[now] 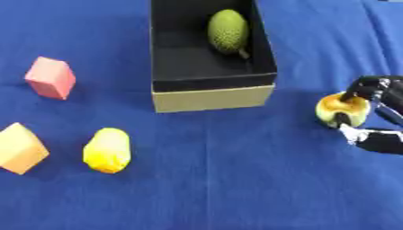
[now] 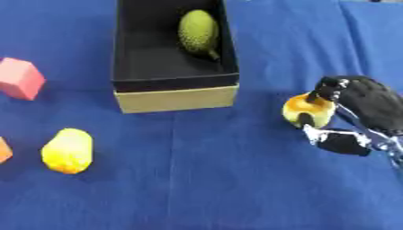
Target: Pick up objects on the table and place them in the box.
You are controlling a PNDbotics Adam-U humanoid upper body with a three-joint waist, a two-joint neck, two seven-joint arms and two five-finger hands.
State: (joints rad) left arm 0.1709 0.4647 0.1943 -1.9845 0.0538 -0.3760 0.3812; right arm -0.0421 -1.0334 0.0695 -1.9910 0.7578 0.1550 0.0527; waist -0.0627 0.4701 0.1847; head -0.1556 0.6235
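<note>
A black-lined cardboard box (image 1: pixel 212 96) stands at the top centre, with a bumpy green fruit (image 1: pixel 227 31) lying inside it. My right hand (image 2: pixel 366 108) reaches in from the right, its fingers and thumb curled round a pale yellow, bun-like thing with a browned top that sits low over the blue cloth to the right of the box. On the left lie a pink block (image 1: pixel 50 77), an orange block (image 1: pixel 20 148) and a yellow fruit (image 1: pixel 107 150). My left hand does not show.
A blue cloth (image 1: pixel 236 179) covers the whole table. The box's right wall stands between the right hand and the box's inside. The three left-hand objects lie well apart from each other.
</note>
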